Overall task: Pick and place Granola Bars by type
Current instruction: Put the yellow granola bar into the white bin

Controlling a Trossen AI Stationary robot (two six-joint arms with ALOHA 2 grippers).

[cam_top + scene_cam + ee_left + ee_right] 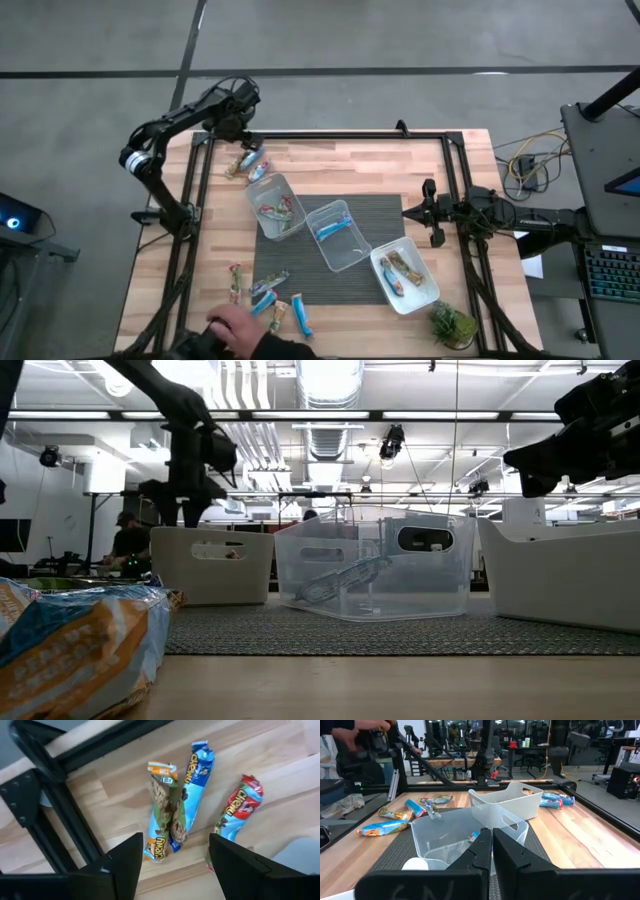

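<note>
Three granola bars lie flat on the wood by the table's far left corner: a tan-and-green one point(165, 812), a blue one point(194, 775) and a red-and-blue one point(236, 807), seen together as the far bars point(246, 162). My left gripper point(172, 865) hangs open above them, touching none. More bars point(268, 298) lie near the table's near left edge. My right gripper point(491, 845) is shut and holds nothing, waiting at the table's right side point(430, 212).
Three tubs sit on a dark mat: the left tub point(277, 207), the middle tub point(338, 233) and the right tub point(405, 275), each holding bars. A person's hand point(235, 325) holds a black device above the table's near edge. A small plant point(452, 325) stands at the near right corner.
</note>
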